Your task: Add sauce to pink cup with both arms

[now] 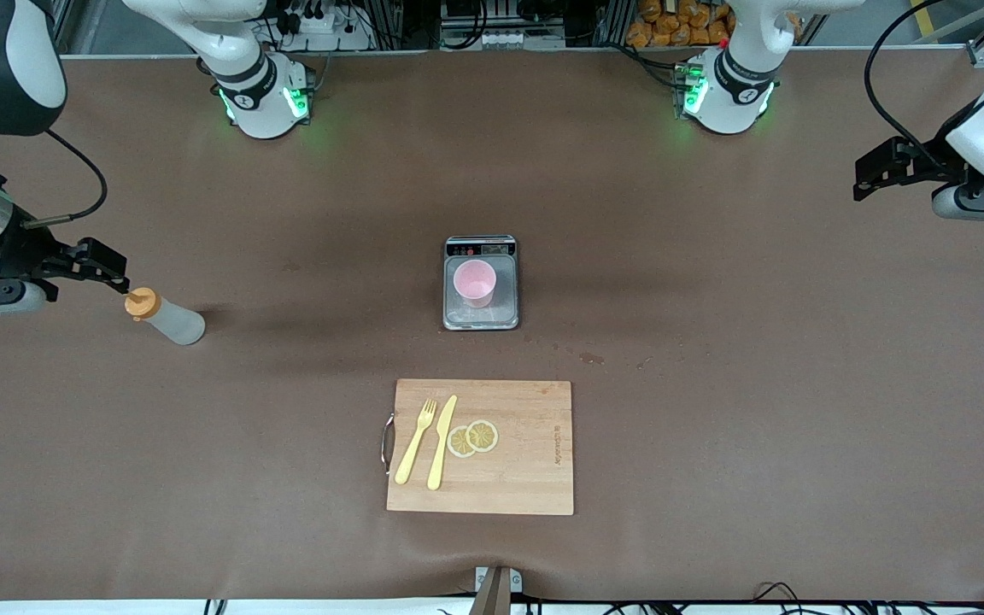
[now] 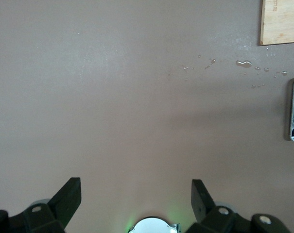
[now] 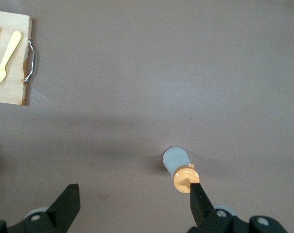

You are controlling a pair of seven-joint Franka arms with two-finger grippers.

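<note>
The sauce bottle (image 1: 166, 317) stands upright on the table toward the right arm's end, whitish with an orange cap; it also shows in the right wrist view (image 3: 178, 162). My right gripper (image 1: 92, 262) is open and empty high above it, and in the right wrist view (image 3: 134, 201) one fingertip (image 3: 197, 195) is right at the cap, with the bottle outside the gap. The pink cup (image 1: 475, 283) stands upright on a small scale (image 1: 481, 318) at mid-table. My left gripper (image 1: 883, 169) waits open and empty over the left arm's end, and in the left wrist view (image 2: 136, 196) only bare table lies under it.
A wooden cutting board (image 1: 526, 478) lies nearer the front camera than the scale, with a yellow fork (image 1: 416, 441), a knife (image 1: 442, 442) and lemon slices (image 1: 473, 437) on it. Water droplets (image 1: 590, 359) lie between the scale and the board.
</note>
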